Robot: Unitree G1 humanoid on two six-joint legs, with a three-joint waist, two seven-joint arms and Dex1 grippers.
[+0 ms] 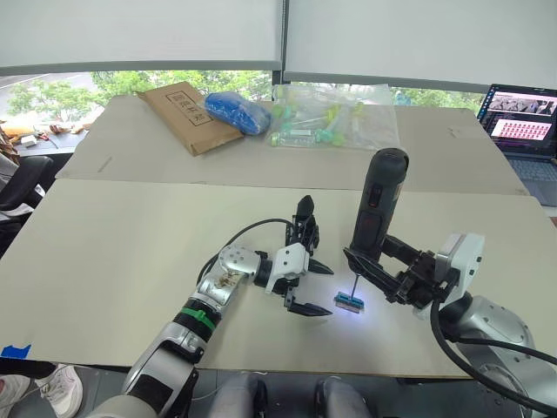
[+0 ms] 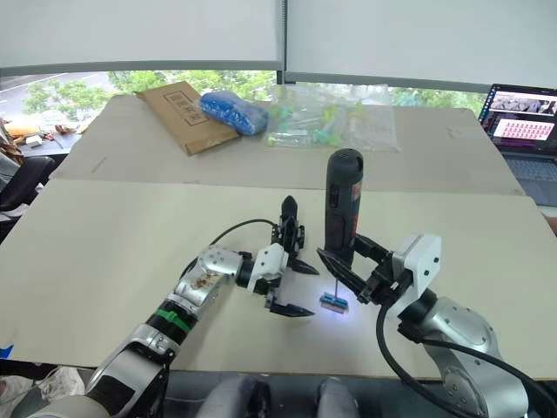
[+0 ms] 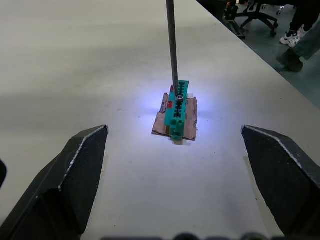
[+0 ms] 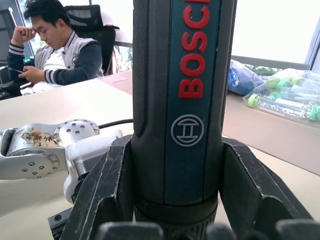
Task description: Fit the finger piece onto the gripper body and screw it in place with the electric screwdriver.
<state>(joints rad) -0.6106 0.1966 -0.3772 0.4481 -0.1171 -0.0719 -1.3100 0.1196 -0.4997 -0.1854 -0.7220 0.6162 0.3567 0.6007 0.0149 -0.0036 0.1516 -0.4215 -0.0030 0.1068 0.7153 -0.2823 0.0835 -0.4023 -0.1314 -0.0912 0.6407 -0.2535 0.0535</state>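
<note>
A: Two grippers over the near table (image 1: 104, 261), the left one low, the right one higher. Your left gripper (image 1: 315, 287) has its fingers spread wide, nothing between them. Your right gripper (image 1: 376, 261) is pinched on the electric screwdriver (image 1: 378, 205), which stands upright, long axis near vertical.

B: Where's the bit?

A: Tip sits on the small green-and-brown block (image 3: 177, 112), in the white glow of the tip light. The block lies between the two grippers, just ahead of the left fingers.

B: And the gripper body?

A: It stands upright just behind the left gripper (image 1: 304, 228), pointed end up, on the left of the screwdriver. Your left arm is nearer to it. I can't pick out a separate finger piece.

B: Any writing?

A: "BOSCH" in red down the screwdriver's side, round logo below. Farther back: a brown envelope (image 1: 178, 115) with print too small to read, a blue bag (image 1: 238, 111), and a laptop (image 1: 523, 131) at far right.
</note>
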